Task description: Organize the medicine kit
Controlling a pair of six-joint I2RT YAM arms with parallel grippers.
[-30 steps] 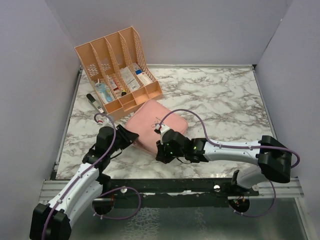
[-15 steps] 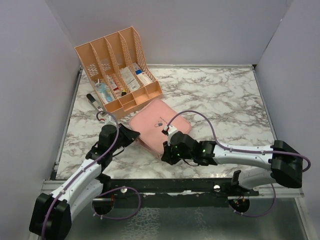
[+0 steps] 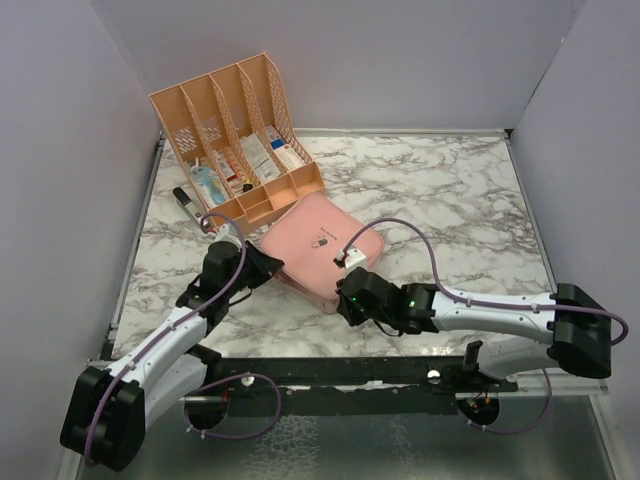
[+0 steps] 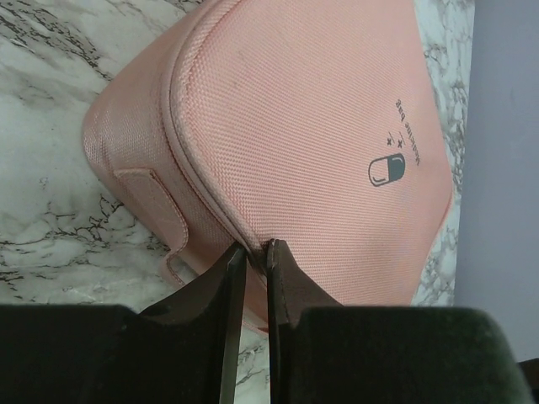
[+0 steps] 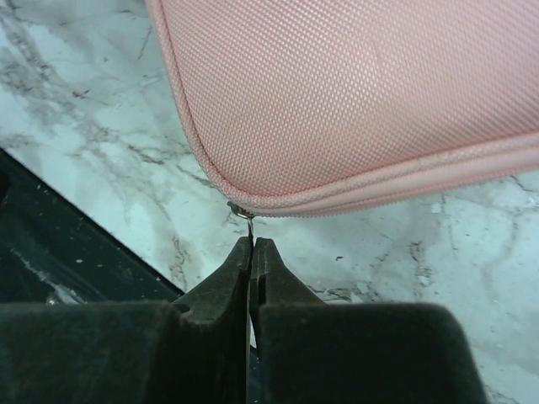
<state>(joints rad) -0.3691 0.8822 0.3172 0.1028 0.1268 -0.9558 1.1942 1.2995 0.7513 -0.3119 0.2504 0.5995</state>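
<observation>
As it lies, medicine kit (image 3: 312, 255), woven, rounded

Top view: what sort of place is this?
Probably a robot test booth: plain walls box in a marble-patterned table, and a left arm and a right arm are mounted at its near edge.

The medicine kit (image 3: 318, 250) lies flat before me, mid-frame from above, turned corner-on like a diamond: pink woven fabric, rounded corners, closed, small pill logo (image 4: 386, 170) and text on its lid, metal zip pull (image 5: 242, 210) at its lower corner.
</observation>
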